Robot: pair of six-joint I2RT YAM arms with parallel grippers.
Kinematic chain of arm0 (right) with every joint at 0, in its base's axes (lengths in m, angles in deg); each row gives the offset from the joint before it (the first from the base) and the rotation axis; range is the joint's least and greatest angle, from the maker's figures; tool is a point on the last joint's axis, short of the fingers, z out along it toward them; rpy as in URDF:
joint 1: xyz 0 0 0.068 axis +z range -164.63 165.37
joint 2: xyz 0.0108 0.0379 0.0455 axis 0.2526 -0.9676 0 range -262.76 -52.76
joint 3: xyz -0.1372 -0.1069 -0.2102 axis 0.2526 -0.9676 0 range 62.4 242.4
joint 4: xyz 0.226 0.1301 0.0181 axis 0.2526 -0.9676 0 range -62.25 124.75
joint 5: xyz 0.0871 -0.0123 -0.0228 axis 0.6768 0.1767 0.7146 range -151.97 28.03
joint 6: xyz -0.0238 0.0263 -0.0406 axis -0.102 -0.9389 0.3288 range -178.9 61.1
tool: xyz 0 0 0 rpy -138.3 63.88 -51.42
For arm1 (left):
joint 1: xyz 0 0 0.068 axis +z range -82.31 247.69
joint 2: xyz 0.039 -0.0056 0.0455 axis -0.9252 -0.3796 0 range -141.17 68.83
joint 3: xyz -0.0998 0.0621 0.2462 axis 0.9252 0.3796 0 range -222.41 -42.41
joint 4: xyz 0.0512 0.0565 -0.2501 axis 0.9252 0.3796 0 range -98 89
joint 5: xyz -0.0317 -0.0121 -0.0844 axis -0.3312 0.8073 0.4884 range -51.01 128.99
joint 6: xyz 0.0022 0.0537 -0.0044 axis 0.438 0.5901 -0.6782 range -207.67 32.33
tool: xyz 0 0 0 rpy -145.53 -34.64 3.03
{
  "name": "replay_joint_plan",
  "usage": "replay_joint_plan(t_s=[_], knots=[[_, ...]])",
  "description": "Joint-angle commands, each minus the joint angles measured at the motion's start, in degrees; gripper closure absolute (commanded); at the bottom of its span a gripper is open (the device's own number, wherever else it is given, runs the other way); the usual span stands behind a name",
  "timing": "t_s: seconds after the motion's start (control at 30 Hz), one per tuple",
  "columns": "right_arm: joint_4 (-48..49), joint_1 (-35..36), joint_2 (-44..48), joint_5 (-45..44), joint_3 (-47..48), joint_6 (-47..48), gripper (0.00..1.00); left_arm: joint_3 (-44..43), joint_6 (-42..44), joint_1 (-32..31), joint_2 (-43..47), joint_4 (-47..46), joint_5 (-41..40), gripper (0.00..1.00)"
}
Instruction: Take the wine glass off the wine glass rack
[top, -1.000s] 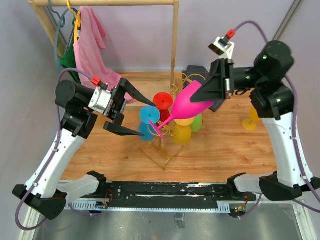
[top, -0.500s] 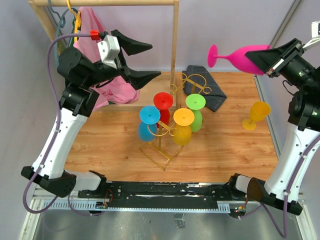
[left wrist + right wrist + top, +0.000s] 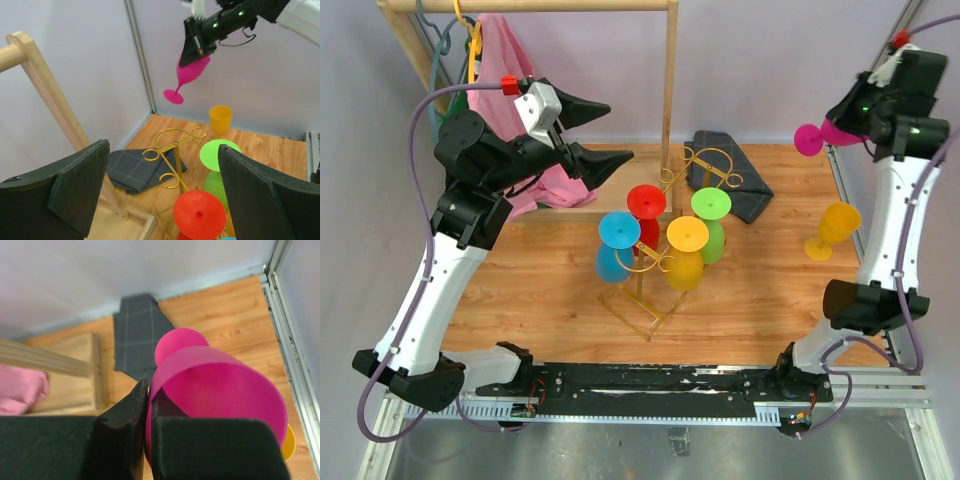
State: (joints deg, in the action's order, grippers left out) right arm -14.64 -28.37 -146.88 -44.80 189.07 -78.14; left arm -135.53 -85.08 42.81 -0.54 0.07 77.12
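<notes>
The gold wire wine glass rack point(image 3: 646, 314) stands mid-table with red point(image 3: 646, 201), blue point(image 3: 619, 230), yellow point(image 3: 687, 234) and green point(image 3: 711, 204) glasses hanging upside down on its hooks. It also shows in the left wrist view point(image 3: 176, 150). My right gripper point(image 3: 850, 118) is shut on the rim of a pink wine glass point(image 3: 813, 138) and holds it high at the far right, away from the rack. In the right wrist view the fingers point(image 3: 131, 410) pinch the pink glass point(image 3: 220, 390) wall. My left gripper point(image 3: 620, 128) is open and empty, raised left of the rack.
A wooden clothes rack point(image 3: 670, 80) with a pink cloth point(image 3: 510, 90) stands at the back left. A folded grey cloth point(image 3: 730, 185) lies behind the wire rack. An orange glass point(image 3: 833, 228) stands upright at the right edge, near the metal frame post point(image 3: 282, 315).
My right gripper lifted the pink glass off the rack, then swung it down and to the far right. My left arm rose and pulled back toward the clothes rack, still open.
</notes>
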Motion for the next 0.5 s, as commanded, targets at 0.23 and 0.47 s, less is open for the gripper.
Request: replay_joint_plan(t_s=[0.23,0.47], knots=[[-5.05,15.22,-5.63,-24.64,-2.03,11.34,0.99,2.11,1.98,0.14,2.07,1.42,-0.78,0.06],[-0.82,15.54,-8.09,-27.90,-8.92,6.13,0.99,3.59,2.77,0.18,3.74,2.27,-1.04,0.06]])
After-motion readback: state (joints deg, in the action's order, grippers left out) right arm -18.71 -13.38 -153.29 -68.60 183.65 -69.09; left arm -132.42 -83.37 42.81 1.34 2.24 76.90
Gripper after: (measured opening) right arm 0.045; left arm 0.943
